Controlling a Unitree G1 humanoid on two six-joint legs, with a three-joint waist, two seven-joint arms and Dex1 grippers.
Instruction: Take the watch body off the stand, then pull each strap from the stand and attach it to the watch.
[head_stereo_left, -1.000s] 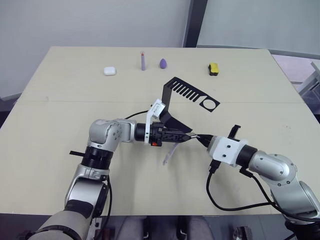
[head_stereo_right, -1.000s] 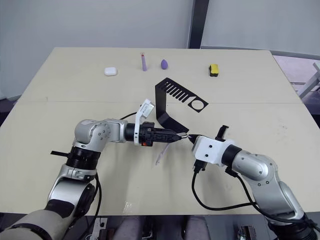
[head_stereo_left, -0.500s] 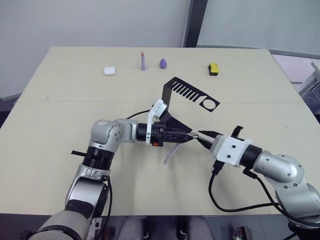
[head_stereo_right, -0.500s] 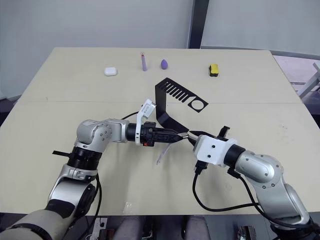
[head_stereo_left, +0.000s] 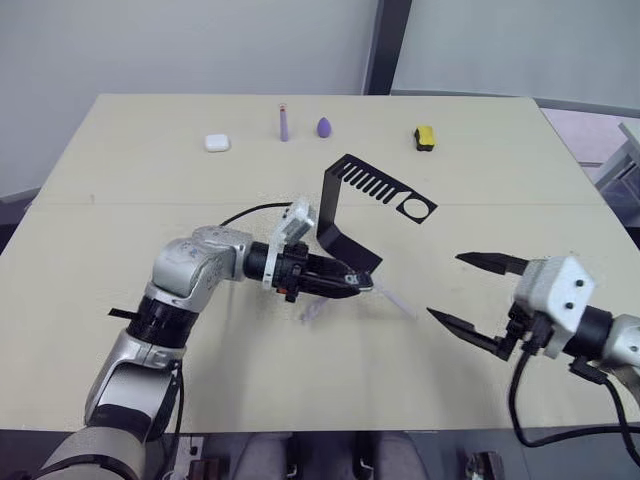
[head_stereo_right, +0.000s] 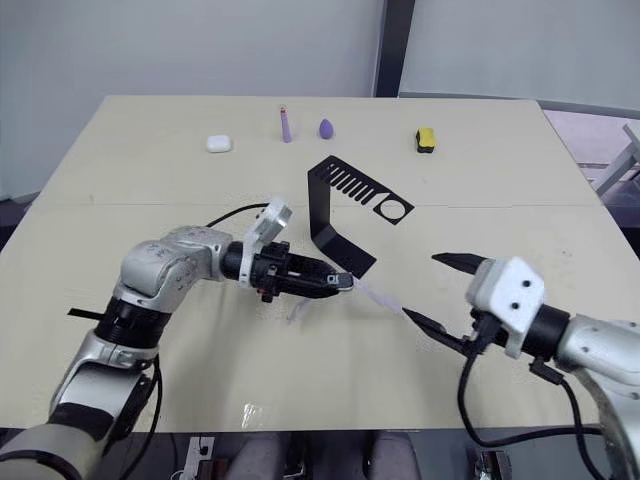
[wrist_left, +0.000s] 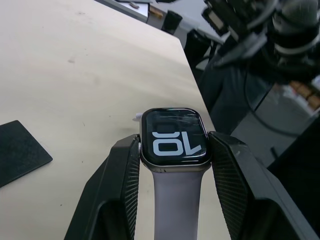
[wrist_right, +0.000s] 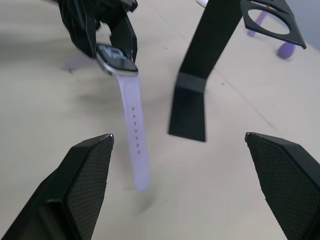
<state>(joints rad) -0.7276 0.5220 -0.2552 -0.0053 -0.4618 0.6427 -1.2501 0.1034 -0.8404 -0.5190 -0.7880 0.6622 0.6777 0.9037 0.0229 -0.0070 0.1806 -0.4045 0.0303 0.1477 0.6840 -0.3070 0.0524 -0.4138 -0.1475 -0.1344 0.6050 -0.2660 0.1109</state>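
We read this moment as the tail end of the assembly. Our left gripper (head_stereo_left: 345, 283) is clamped on the small rounded-square watch body with its dark screen, white digits and grey rim (wrist_left: 173, 136), 1 finger on each side of the case, held well above the beige tabletop (head_stereo_left: 150, 170) in front of the base of the thin black bent-sheet stand (head_stereo_left: 340, 215). 1 pale lavender-white flexible strap (wrist_right: 134, 127) runs from the case toward our right gripper (head_stereo_left: 470, 292), its free end down near the table; a 2nd strap (head_stereo_left: 312, 310) trails from the other side of the case.

Our right gripper sits well apart from the watch, fingers spread wide with nothing between them.

To finish well, we judge the left grip should stay on the case flanks — never on the strap roots — and the watch should be kept level. If a strap needs seating, the right fingers should pinch it close to the lug and push along the slot, not across it.

Hard to make out:
- whether either strap is fully latched; the joints are too small to judge.
- the 2nd strap's joint, largely hidden under the left fingers.
- the stand's comb slots look bare — we cannot confirm every slot.
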